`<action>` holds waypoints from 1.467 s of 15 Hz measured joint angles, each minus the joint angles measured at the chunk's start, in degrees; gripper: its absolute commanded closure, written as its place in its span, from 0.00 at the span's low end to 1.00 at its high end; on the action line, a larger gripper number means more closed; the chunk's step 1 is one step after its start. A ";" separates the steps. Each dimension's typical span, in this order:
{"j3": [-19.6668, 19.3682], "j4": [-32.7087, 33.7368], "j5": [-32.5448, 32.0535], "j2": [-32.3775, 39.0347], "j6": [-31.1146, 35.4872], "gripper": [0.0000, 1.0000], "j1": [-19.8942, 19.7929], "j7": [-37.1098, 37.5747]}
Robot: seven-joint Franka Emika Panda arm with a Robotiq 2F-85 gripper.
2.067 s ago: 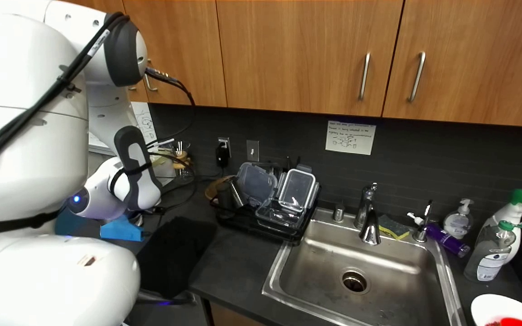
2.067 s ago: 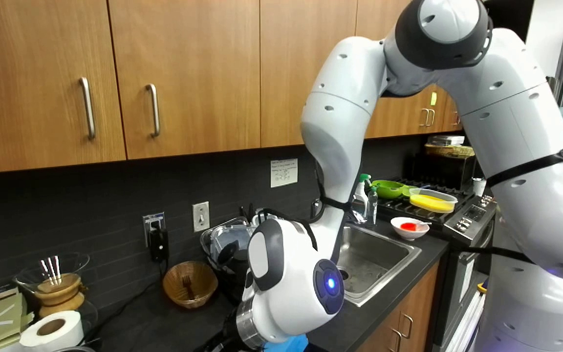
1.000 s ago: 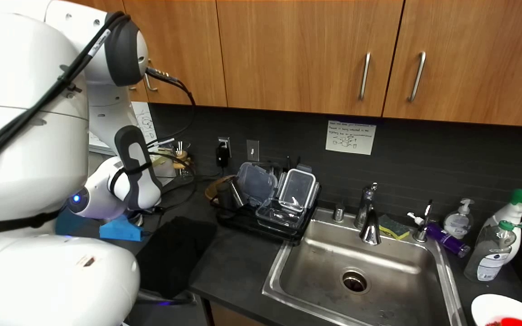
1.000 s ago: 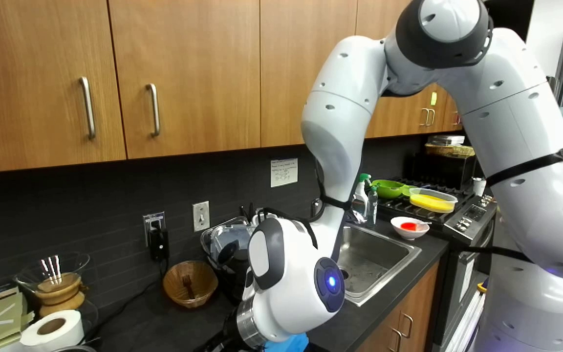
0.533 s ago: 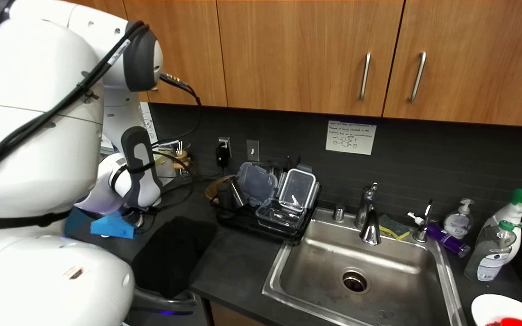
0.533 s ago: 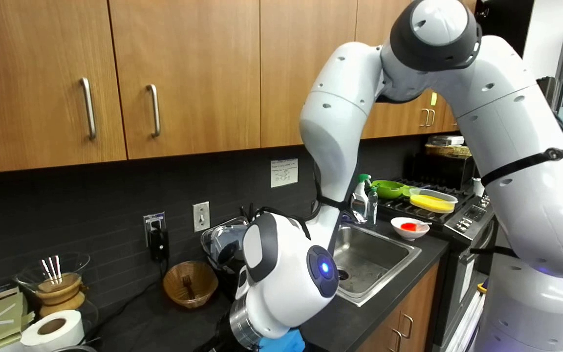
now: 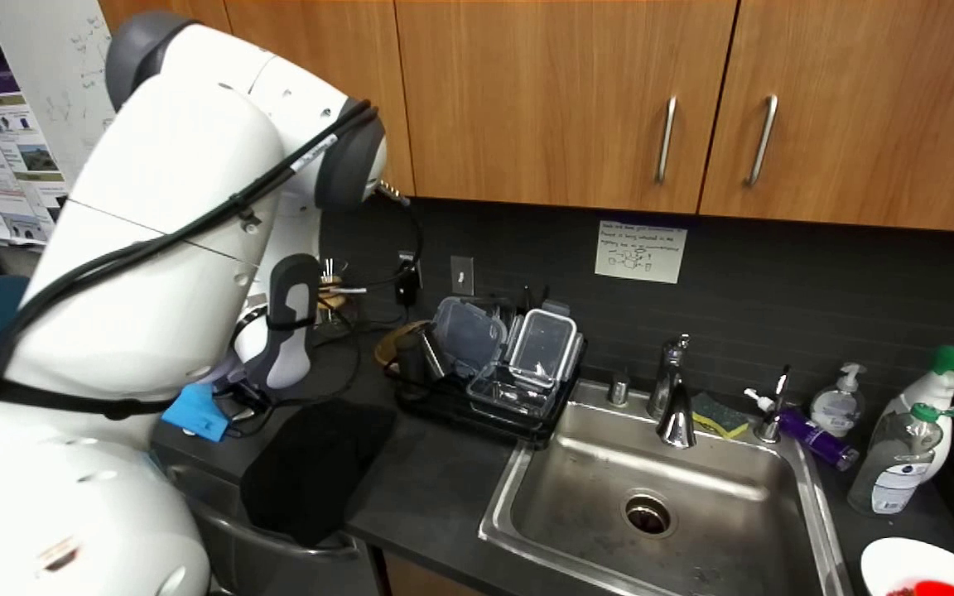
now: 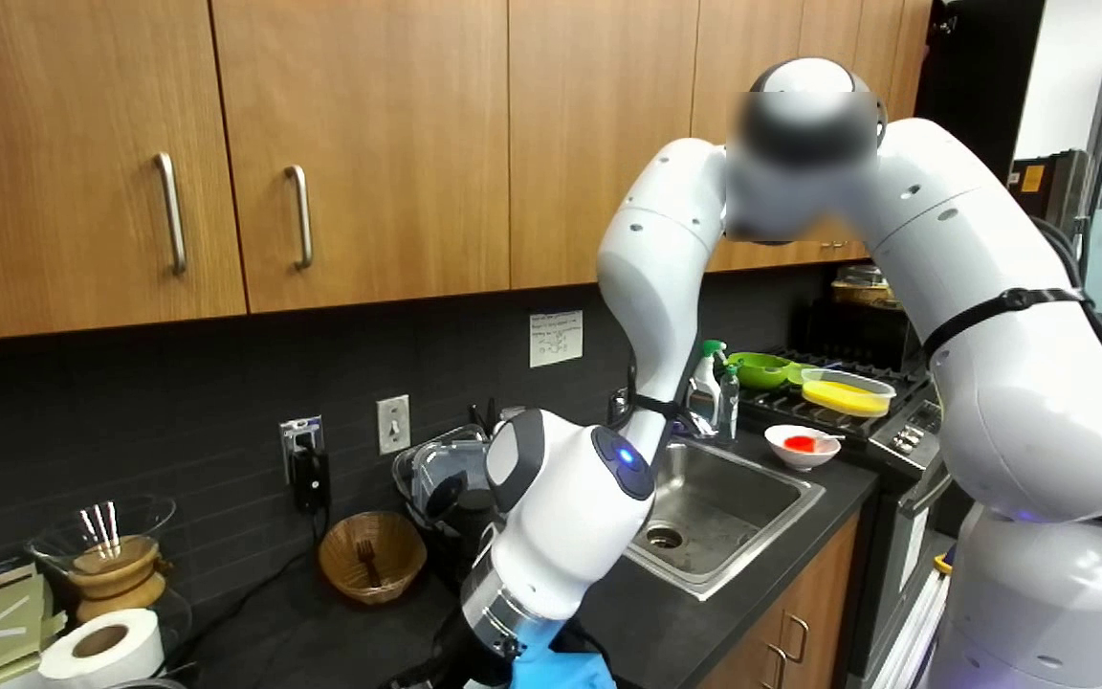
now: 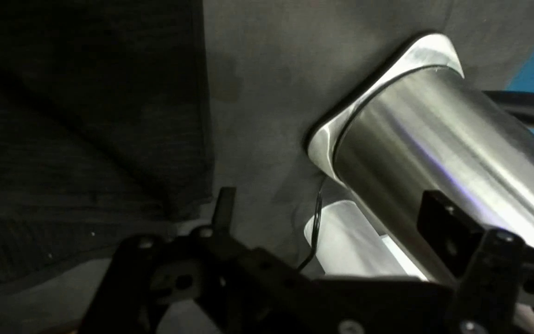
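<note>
In the wrist view my gripper (image 9: pixel 329 199) stands open, its black fingers (image 9: pixel 450 232) wide apart with nothing gripped between them. A shiny metal cylinder (image 9: pixel 452 153) with a flared square rim fills the right side, passing behind the right finger; contact with it cannot be told. Past the gap shows a white rounded object (image 9: pixel 352 236), crossed by a thin black cable (image 9: pixel 315 227). A blue piece (image 7: pixel 198 411) sits by the wrist, also seen as a blue part (image 8: pixel 561 668) under the hand. Both exterior views largely hide or cut off the fingers.
A wicker basket (image 8: pixel 372 557) with a fork, a white paper roll (image 8: pixel 101 649) and a glass coffee maker (image 8: pixel 118 574) stand near the hand. Black cloth (image 7: pixel 315 472) drapes the counter's edge. A dish rack (image 7: pixel 485 418) with see-through boxes adjoins the sink (image 7: pixel 518 488).
The arm has swung: its elbow sits lower, and the upper arm leans further right in an exterior view. The hand has tilted and shifted slightly, carrying the blue piece along. Objects on the counter stayed put.
</note>
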 measured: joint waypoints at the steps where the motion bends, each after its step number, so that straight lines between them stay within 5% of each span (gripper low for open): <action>1: -0.36 -0.02 0.00 0.79 1.16 0.00 -0.30 0.00; 12: -0.55 0.04 0.05 1.77 1.87 0.00 -0.47 -0.12; 16: 4.06 1.39 -1.98 4.52 -2.15 0.00 -4.55 -0.11; 22: 4.66 1.78 -2.35 6.22 -2.40 0.00 -5.93 -0.26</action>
